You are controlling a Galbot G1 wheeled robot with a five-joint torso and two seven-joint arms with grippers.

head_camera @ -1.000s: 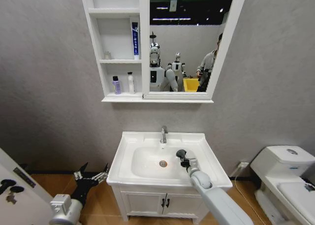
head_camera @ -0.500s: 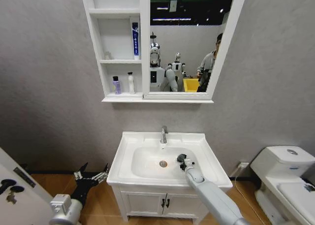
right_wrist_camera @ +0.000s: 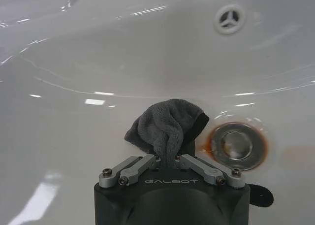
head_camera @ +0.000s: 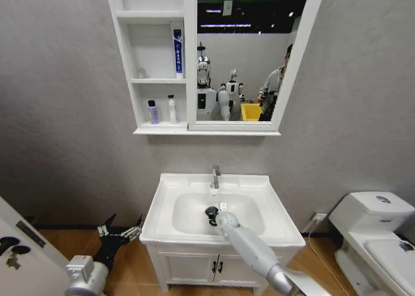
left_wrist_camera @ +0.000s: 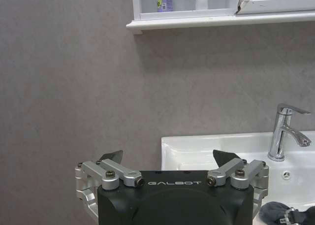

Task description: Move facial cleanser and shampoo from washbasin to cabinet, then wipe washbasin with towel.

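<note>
With 2 small bottles (head_camera: 162, 109) standing in the white wall cabinet (head_camera: 155, 69), I judge only wiping remains: my right gripper (right_wrist_camera: 168, 161) clamps the dark grey towel (right_wrist_camera: 165, 127) beside the white ceramic washbasin's (head_camera: 165, 228) drain; my left gripper (left_wrist_camera: 168, 161) hangs open, idle.

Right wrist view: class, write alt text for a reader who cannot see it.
The right gripper pinches a dark grey towel against the white washbasin, beside the rust-ringed metal drain. An overflow hole shows farther up the bowl.

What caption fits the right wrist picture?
Right gripper holds the towel in the washbasin, beside the drain.
</note>
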